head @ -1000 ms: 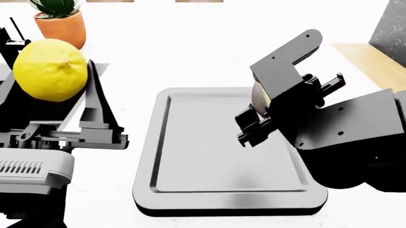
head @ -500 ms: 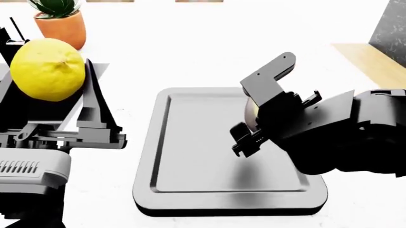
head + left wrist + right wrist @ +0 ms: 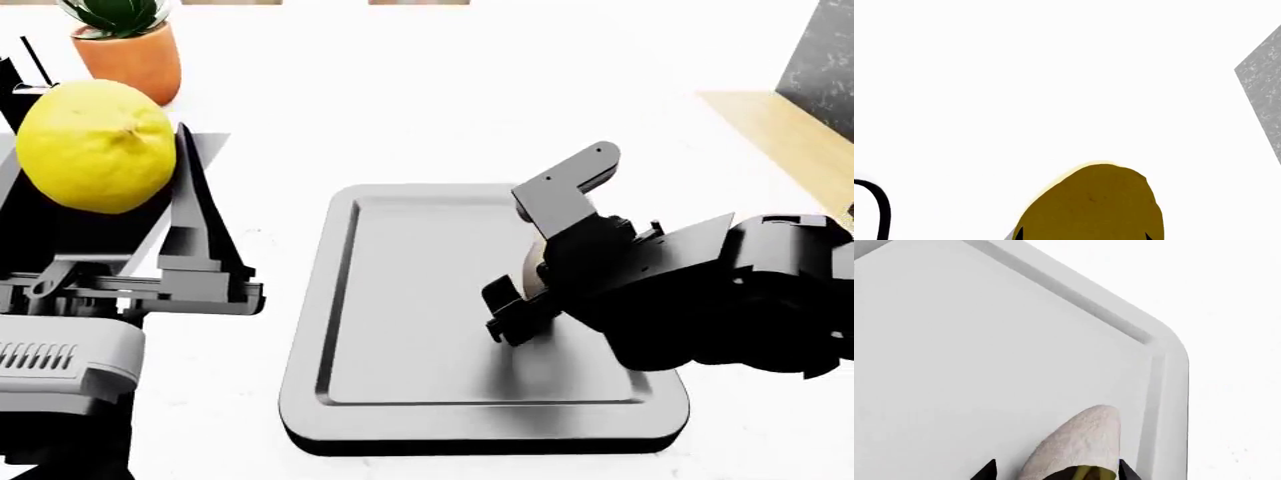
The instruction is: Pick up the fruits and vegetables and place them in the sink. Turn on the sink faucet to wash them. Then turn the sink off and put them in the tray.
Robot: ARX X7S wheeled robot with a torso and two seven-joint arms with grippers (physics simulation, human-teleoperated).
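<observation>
Holding the lemon (image 3: pixel 96 147) aloft at the scene's left, the left tool (image 3: pixel 147 215) grips the fruit between its dark fingers, clear of the white table (image 3: pixel 441 110) and beside the potted plant (image 3: pixel 127 45). At centre lies the grey tray (image 3: pixel 400 330), bare so far. To the right, the right tool (image 3: pixel 534 275) hangs low over the tray's right half, clamped on the halved avocado (image 3: pixel 1071 447), of which only a pale sliver shows in the head view. The avocado's long axis appears to run along the fingers, slanting down toward the tray floor, narrow end leading. Releasing it well likely means lowering until it nearly touches, well inside the rim, then parting the fingers gently.
</observation>
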